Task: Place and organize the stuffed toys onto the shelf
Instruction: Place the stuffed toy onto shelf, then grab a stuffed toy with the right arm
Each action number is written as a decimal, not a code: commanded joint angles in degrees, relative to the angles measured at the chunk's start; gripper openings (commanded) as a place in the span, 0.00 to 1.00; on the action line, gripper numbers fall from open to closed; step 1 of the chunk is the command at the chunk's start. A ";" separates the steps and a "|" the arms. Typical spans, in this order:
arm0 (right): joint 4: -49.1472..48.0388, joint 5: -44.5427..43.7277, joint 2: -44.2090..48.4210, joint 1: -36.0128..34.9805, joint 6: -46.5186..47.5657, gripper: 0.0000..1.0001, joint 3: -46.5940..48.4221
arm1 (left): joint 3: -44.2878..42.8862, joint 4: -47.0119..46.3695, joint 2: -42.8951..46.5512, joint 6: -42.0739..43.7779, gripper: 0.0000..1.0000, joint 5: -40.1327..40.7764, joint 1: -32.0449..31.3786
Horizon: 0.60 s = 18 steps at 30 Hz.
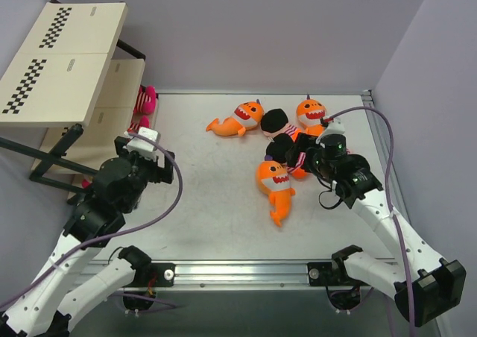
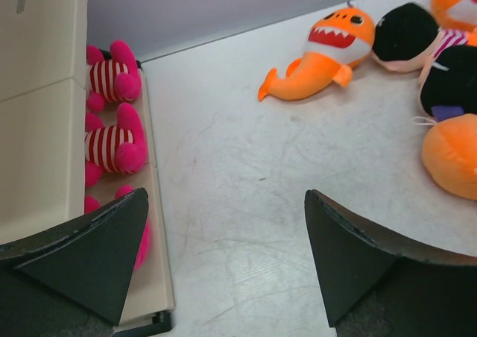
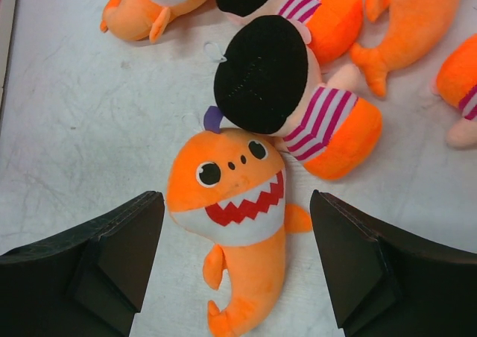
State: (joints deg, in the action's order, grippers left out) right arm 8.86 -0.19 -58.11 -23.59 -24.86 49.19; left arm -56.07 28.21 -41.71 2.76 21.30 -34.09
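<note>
White surface (image 1: 209, 210): orange sharks (image 1: 276, 184) and black-headed dolls (image 1: 276, 121) clustered at far right. Shelf (image 1: 71, 54) at left; pink striped dolls (image 2: 113, 139) lie on its lower board.

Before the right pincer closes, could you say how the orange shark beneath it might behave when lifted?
The orange shark looks like stuffed plush: probably light and squashy under a grip. Its thin tail would likely droop. Lying flat on the table, it seems unlikely to roll.
</note>
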 commanded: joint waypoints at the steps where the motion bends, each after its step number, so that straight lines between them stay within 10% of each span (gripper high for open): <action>1: 1.86 -3.50 1.51 0.57 -4.05 0.81 -1.11 | 3.24 -4.12 4.52 -2.15 0.94 -4.07 -0.10; 18: -9.99 -6.24 -5.96 4.43 -7.48 0.89 -7.52 | 13.27 -8.87 11.74 -1.53 0.94 -5.83 -0.02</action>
State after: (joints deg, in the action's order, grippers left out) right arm 4.64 -6.28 -62.28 -20.51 -32.47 42.92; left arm -43.66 23.00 -31.51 0.69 14.90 -34.09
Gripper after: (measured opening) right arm 0.897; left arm 0.938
